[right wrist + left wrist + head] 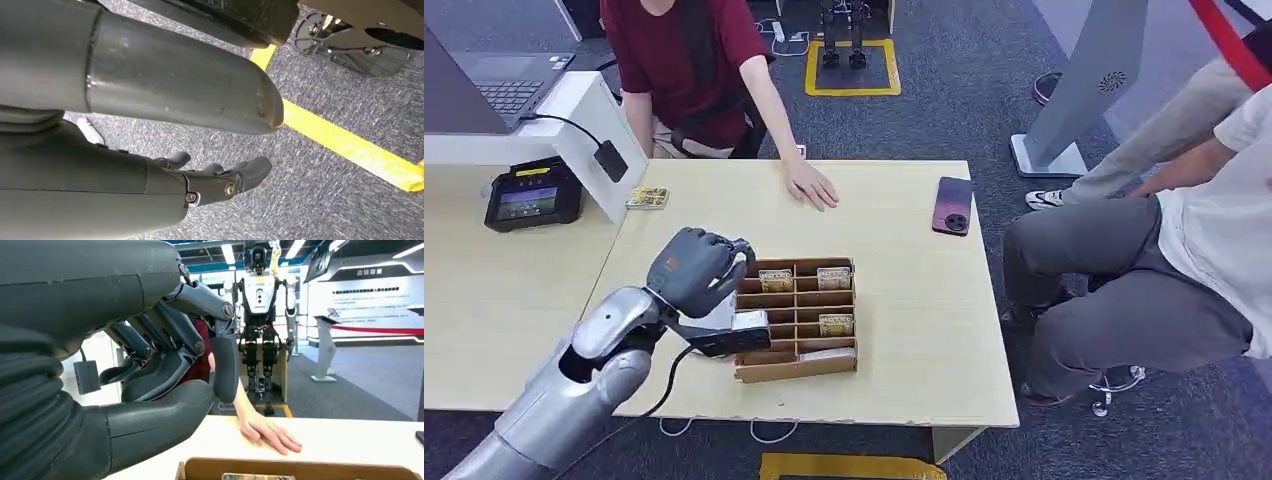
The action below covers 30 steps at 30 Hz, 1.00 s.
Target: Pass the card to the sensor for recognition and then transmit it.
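A cardboard card holder (796, 318) stands on the pale table, with cards in several slots, such as one card (776, 280) at the back and another card (836, 324) on the right. My left hand (694, 268) hovers over the holder's back left corner. Its fingers (170, 347) curl in toward the thumb with nothing between them, and the holder's rim (300, 471) lies just below. A further card (646, 197) lies on the table beside the black sensor terminal (532, 193). My right hand (220, 180) hangs over the carpet, loose and empty.
A person in red sits across the table, one hand (810, 186) flat on it. A phone (952, 205) lies at the right. A second person sits right of the table. A white stand with a laptop (509, 85) rises at the left.
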{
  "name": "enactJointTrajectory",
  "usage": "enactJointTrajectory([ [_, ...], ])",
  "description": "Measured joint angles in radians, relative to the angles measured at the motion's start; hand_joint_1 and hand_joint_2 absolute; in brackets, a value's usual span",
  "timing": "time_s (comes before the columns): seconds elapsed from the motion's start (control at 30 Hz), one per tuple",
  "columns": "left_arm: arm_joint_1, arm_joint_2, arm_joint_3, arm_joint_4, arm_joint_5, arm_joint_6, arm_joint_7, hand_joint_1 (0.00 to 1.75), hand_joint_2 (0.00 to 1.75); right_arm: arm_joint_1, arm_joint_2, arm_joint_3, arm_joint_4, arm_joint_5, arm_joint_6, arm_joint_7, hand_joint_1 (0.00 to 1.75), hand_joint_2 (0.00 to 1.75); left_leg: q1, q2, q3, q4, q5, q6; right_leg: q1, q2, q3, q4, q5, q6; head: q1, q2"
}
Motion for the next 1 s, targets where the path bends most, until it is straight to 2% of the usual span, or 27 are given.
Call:
enactJointTrajectory([
  [0.13, 0.000, 0.010, 0.002, -0.029, -0.005, 0.003, 0.000, 0.91, 1.75, 0.000, 0.000, -0.001, 0.000, -0.003, 0.000, 0.001, 0.00, 0.00, 0.000, 0.000, 0.000, 0.000, 0.000, 0.000, 0.000, 0.000, 0.000, 0.000, 0.000, 0.000, 0.000, 0.000],
  [0.17, 0.000, 0.011, 0.005, -0.032, -0.005, 0.003, 0.000, 0.00, 1.75, 0.000, 0.000, -0.002, 0.000, -0.006, 0.000, 0.001, 0.00, 0.00, 0.000, 0.000, 0.000, 0.000, 0.000, 0.000, 0.000, 0.000, 0.000, 0.000, 0.000, 0.000, 0.000, 0.000],
  [0.33, 0.000, 0.017, 0.016, -0.046, -0.009, 0.005, 0.004, 0.00, 1.75, 0.000, 0.000, -0.003, 0.000, -0.008, 0.000, 0.002, 0.00, 0.00, 0.000, 0.000, 0.000, 0.000, 0.000, 0.000, 0.000, 0.000, 0.000, 0.000, 0.000, 0.000, 0.000, 0.000],
  [0.57, 0.000, 0.019, 0.027, -0.046, 0.037, -0.024, -0.002, 0.00, 1.75, 0.000, 0.000, -0.007, 0.000, -0.007, 0.000, 0.002, 0.00, 0.00, 0.000, 0.000, 0.000, 0.000, 0.000, 0.000, 0.000, 0.000, 0.000, 0.000, 0.000, 0.000, 0.000, 0.000],
  [0.6, 0.000, 0.022, 0.029, -0.046, 0.062, -0.045, -0.013, 0.00, 1.75, 0.000, 0.000, -0.007, 0.000, -0.006, 0.000, 0.001, 0.00, 0.00, 0.000, 0.000, 0.000, 0.000, 0.000, 0.000, 0.000, 0.000, 0.000, 0.000, 0.000, 0.000, 0.000, 0.000],
  [0.67, -0.004, 0.036, 0.029, -0.046, 0.170, -0.131, -0.057, 0.00, 1.75, 0.000, 0.000, -0.007, 0.000, -0.005, 0.001, 0.000, 0.00, 0.00, 0.000, 0.000, 0.000, 0.000, 0.000, 0.000, 0.000, 0.000, 0.000, 0.000, 0.000, 0.000, 0.000, 0.000],
  [0.73, -0.016, 0.070, 0.029, -0.046, 0.292, -0.212, -0.095, 0.00, 1.75, 0.000, -0.001, -0.008, 0.000, -0.001, 0.002, -0.001, 0.00, 0.00, 0.001, 0.001, 0.000, 0.000, 0.001, -0.001, 0.000, 0.001, -0.001, 0.000, 0.001, -0.001, 0.000, 0.000],
  [0.8, -0.034, 0.096, 0.029, -0.046, 0.348, -0.248, -0.108, 0.00, 1.75, 0.000, -0.004, -0.007, 0.000, 0.000, 0.004, -0.001, 0.00, 0.00, 0.001, 0.001, 0.000, 0.000, 0.001, -0.001, 0.000, 0.001, -0.001, 0.000, 0.001, -0.001, 0.000, 0.000],
  [0.9, -0.068, 0.151, 0.024, -0.048, 0.460, -0.331, -0.101, 0.00, 1.75, -0.001, -0.006, -0.008, 0.000, 0.000, 0.005, 0.000, 0.00, 0.00, 0.003, 0.001, -0.001, 0.000, 0.002, -0.003, 0.001, 0.001, -0.002, 0.001, 0.002, -0.003, 0.000, 0.000],
  [1.0, -0.113, 0.219, 0.024, -0.067, 0.573, -0.373, -0.062, 0.00, 1.75, 0.003, -0.006, -0.013, 0.000, -0.009, 0.005, 0.004, 0.00, 0.00, 0.003, 0.003, -0.001, 0.000, 0.002, -0.003, 0.002, 0.003, -0.002, 0.001, 0.002, -0.004, -0.001, 0.000],
])
